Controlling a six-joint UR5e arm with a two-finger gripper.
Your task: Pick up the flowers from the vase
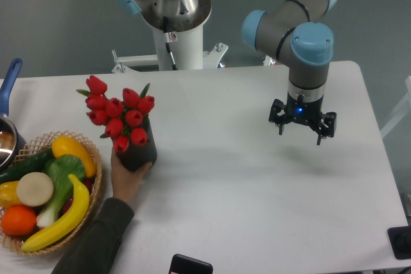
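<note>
The flowers [119, 115] were the centre of this moment: a bunch of red tulip buds with green leaves, standing in the vase [139, 148] and leaning a little up and to the left of it in the picture. Nearest to the camera, below the vase, a person's hand [130, 179] came in from the lower edge and held the vase at its base, so the vase looked steadied and a little tilted on the white surface [257, 210]. Just to the left of the vase stood a wicker basket [95, 178] with toy fruit and vegetables.

Farther back and well to the right of the vase, the tool [302, 134] hung over the surface. Its fingers pointed down and stood wide apart, with nothing between them. It was well apart from the flowers, and no part of it touched them.

The relation that mattered was this: the flowers lay to the left of the tool in the picture, and slightly nearer to the camera. Their long axis went up out of the vase, somewhat tilted. So, in my judgement, the tool needed to travel sideways toward the vase and close on the bunch above the mouth.
</note>
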